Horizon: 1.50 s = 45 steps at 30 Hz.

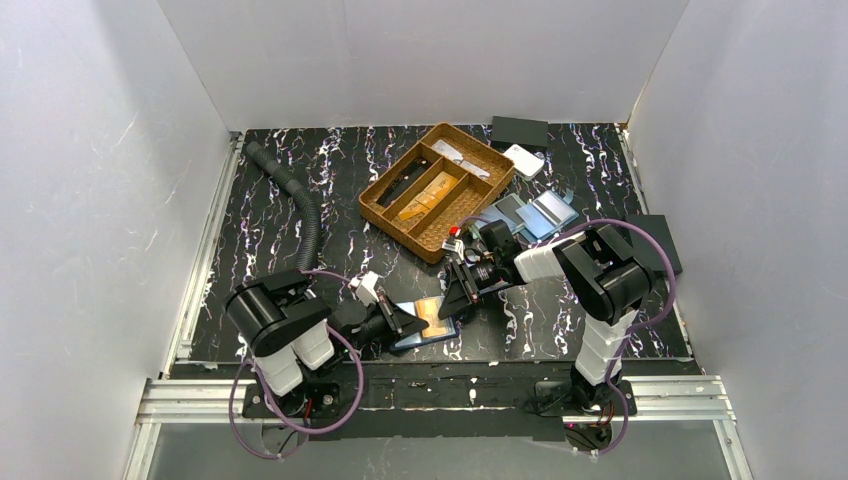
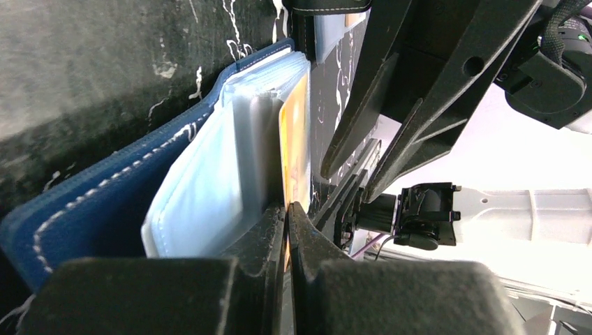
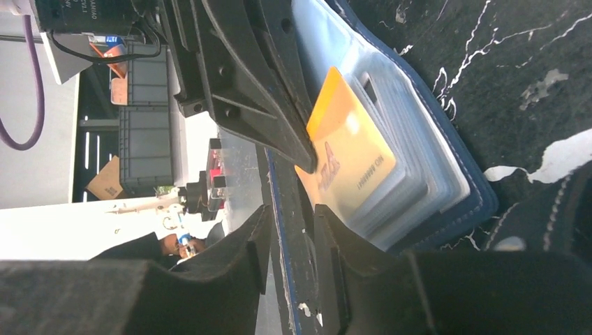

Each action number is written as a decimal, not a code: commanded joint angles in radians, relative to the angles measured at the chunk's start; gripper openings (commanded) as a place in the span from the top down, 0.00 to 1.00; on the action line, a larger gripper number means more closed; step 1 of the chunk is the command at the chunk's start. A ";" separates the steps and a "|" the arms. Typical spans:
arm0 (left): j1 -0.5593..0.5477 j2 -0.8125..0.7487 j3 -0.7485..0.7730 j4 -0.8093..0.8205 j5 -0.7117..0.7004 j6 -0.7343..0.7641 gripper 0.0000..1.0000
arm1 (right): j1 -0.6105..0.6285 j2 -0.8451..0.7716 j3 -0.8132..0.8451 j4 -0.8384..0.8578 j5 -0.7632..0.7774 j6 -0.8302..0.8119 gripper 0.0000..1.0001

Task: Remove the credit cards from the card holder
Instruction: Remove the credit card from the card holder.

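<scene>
Top external view, going left to right: a ribbed hose (image 1: 300,205) lies along the far left of the worktop (image 1: 520,325) and has nothing to do with the job.

Next is the left tool (image 1: 412,325), down low by the near edge with its nose right at the open card holder (image 1: 430,338). From its own wrist cam it's pinched down narrow on the edge of an orange credit card (image 2: 296,132). The card sticks partway out of a clear sleeve (image 2: 202,195), so it's in the holder but already poking out. I can't tell if a bit of sleeve is caught in the grip too.

Just right of that, the right tool (image 1: 460,292) comes in from the far side. Going by its wrist cam, it's closing on one edge of the holder.

My read is that's the whole point of the setup: one arm anchors the holder so it won't drag along, and the other slides the card free. Those sleeves look floppy, so they could easily bunch up.

Farther back there's a wicker basket (image 1: 437,190), with some loose blue-grey panels (image 1: 535,215) to its right.
</scene>
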 commanded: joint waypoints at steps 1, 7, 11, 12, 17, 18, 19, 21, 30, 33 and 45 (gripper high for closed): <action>0.003 0.085 0.039 -0.034 0.054 -0.004 1.00 | 0.000 -0.028 0.012 0.038 0.011 0.008 0.64; 0.005 0.102 0.044 -0.031 0.049 -0.004 1.00 | 0.003 -0.019 0.037 -0.107 0.203 -0.073 0.65; 0.016 0.083 0.003 -0.033 0.028 -0.005 1.00 | 0.000 0.004 0.061 -0.226 0.386 -0.152 0.72; 0.020 0.080 -0.009 -0.033 0.024 -0.007 1.00 | -0.001 0.018 0.071 -0.266 0.415 -0.164 0.74; 0.034 0.082 -0.038 -0.033 0.024 -0.006 1.00 | -0.001 0.051 0.090 -0.319 0.479 -0.198 0.77; 0.035 0.084 -0.046 -0.033 0.026 -0.004 1.00 | -0.001 0.052 0.090 -0.320 0.484 -0.200 0.77; 0.037 0.086 -0.048 -0.033 0.027 -0.004 1.00 | -0.001 0.051 0.090 -0.323 0.489 -0.203 0.77; 0.041 0.088 -0.051 -0.033 0.029 -0.001 1.00 | -0.001 0.050 0.092 -0.328 0.498 -0.207 0.78; 0.071 0.095 -0.059 -0.031 0.066 0.011 1.00 | -0.001 0.049 0.105 -0.361 0.527 -0.242 0.77; 0.080 0.089 -0.067 -0.032 0.074 0.015 1.00 | -0.001 0.044 0.110 -0.372 0.543 -0.256 0.77; 0.101 -0.005 -0.054 -0.030 0.141 0.049 1.00 | -0.014 -0.030 0.127 -0.375 0.297 -0.353 0.41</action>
